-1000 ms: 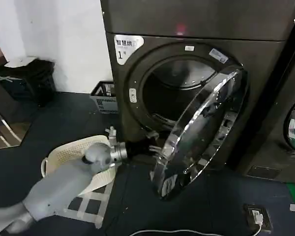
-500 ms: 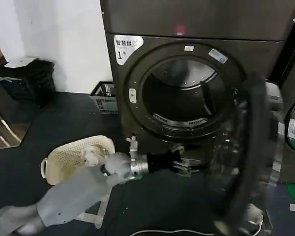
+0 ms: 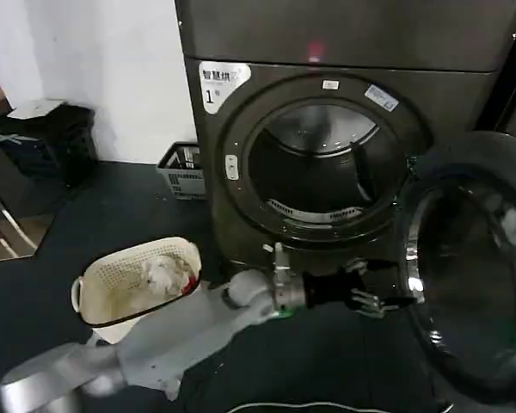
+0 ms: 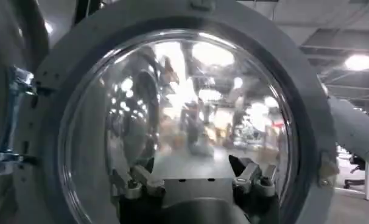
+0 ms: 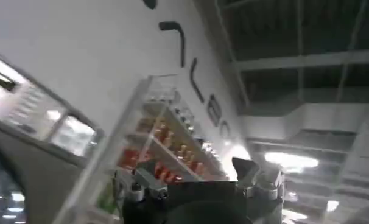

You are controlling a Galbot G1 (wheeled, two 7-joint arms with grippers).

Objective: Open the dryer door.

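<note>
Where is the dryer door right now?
In the head view the dryer door hangs swung wide open on the right of the drum opening, with the left tool at its near rim.

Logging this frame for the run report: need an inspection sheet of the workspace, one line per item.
Surface: dark floor.
Job's things: dryer door swung wide open to the right; drum exposed.
Clutter: laundry basket with clothes, dark crate by the wall.
Grippers: left gripper open, at the door's inner rim; right gripper open, aimed up at the ceiling.
Cables: white cable on the floor.
Surroundings: white wall, neighbouring machine at right.
</note>
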